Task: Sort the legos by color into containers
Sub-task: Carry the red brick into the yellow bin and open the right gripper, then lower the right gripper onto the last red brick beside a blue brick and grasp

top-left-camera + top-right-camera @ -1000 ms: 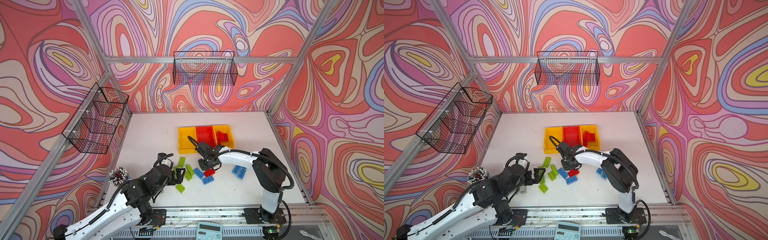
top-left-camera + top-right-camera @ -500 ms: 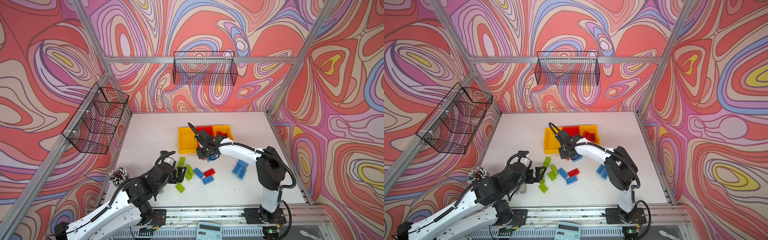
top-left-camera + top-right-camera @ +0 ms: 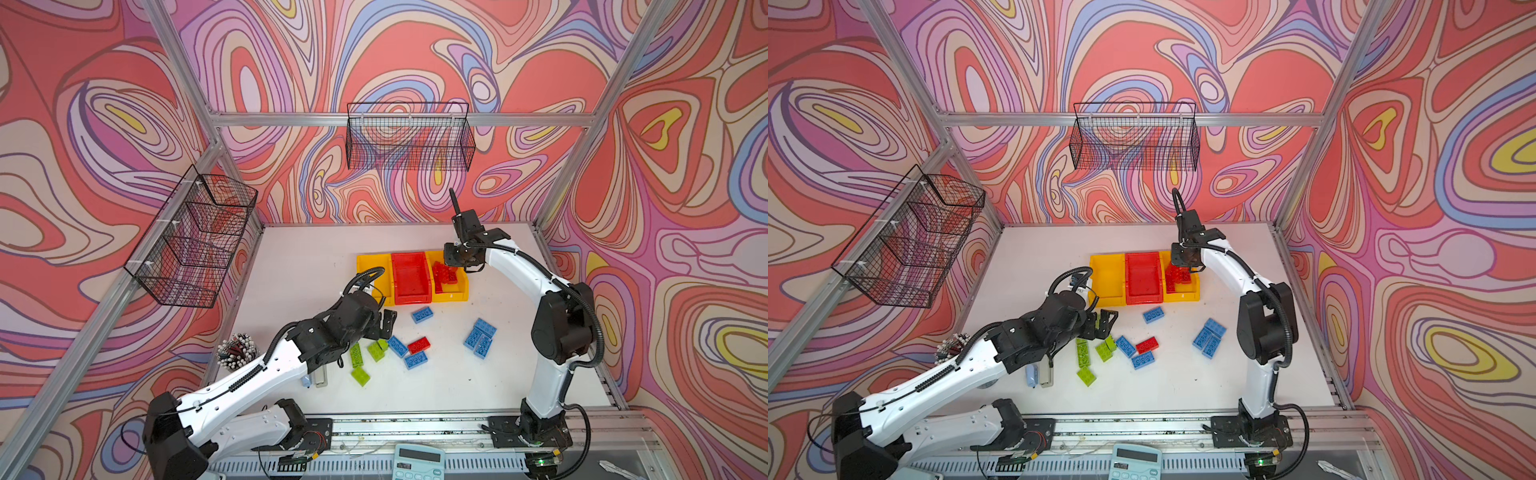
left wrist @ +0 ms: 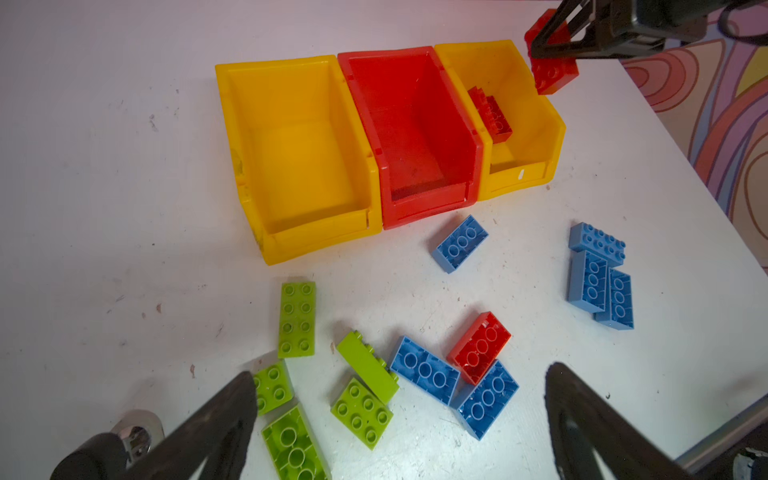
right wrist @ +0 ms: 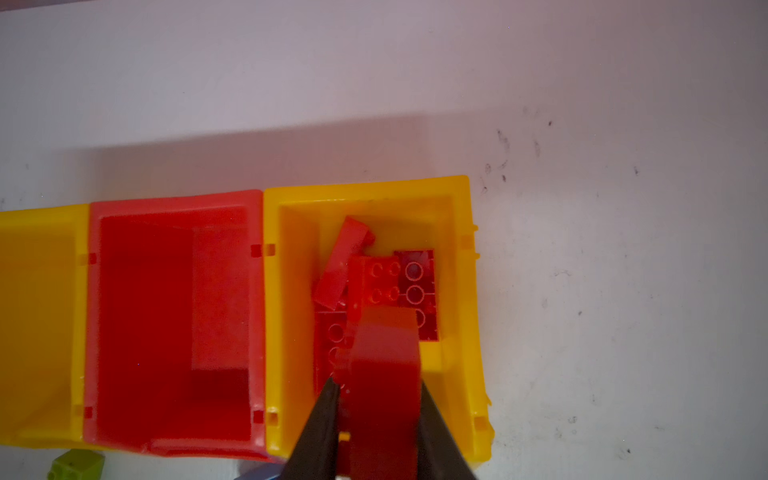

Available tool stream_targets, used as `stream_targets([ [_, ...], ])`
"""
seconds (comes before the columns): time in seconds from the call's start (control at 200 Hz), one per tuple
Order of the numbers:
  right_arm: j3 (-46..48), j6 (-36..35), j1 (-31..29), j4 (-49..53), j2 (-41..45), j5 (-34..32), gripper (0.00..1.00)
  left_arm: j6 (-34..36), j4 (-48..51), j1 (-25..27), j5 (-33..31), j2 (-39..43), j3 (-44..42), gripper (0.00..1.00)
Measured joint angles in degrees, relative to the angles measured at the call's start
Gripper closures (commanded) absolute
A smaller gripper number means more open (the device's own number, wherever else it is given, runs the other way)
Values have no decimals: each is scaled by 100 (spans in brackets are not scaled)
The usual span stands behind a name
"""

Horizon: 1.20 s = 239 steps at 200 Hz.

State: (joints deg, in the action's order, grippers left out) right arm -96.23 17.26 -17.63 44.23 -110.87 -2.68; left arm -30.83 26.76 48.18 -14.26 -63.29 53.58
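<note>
My left gripper (image 4: 403, 370) hangs with jaws spread wide, dark fingers (image 4: 216, 419) at the lower edge of the frame over the white table (image 4: 124, 166). Between them lie five lime green legos (image 4: 297, 320), two blue legos (image 4: 424, 374) and a red lego (image 4: 478, 345), hollow side up, touching both. A lone blue lego (image 4: 459, 245) lies mid-frame. A blue cluster (image 4: 598, 278) of three sits at the right. Across the upper frame three bins touch in a row: yellow bin (image 4: 316, 232), red bin (image 4: 428, 203), and second yellow bin (image 4: 515, 183) holding red bricks (image 4: 492, 116). At the upper right, the right gripper (image 4: 544, 41) clamps a tilted red brick (image 4: 555, 75) above that bin.
</note>
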Motion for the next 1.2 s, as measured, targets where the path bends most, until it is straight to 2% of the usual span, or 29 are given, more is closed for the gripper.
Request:
stream_targets([
  [0.145,-236,-70,160,17,-468,111,72,125,-129,-203,247,-424,411,0],
  [0.235,-310,-85,166,42,-662,166,56,129,-210,-264,382,-592,496,0],
  [0.311,-341,-184,166,72,-715,236,36,125,-223,-284,470,-708,503,0],
  [0.376,-400,-131,166,129,-715,269,30,122,-221,-286,535,-798,507,0],
  [0.596,-385,-101,166,188,-472,439,27,103,-216,-291,638,-887,535,0],
  [0.826,922,195,-11,181,1064,625,19,-192,-267,-291,796,-149,-127,0],
  [0.982,1829,501,-791,70,1893,595,18,-426,-238,-291,999,544,-748,0],
  [1.197,2889,1056,-1963,-256,2017,623,18,-739,52,-291,981,1526,-1165,0],
])
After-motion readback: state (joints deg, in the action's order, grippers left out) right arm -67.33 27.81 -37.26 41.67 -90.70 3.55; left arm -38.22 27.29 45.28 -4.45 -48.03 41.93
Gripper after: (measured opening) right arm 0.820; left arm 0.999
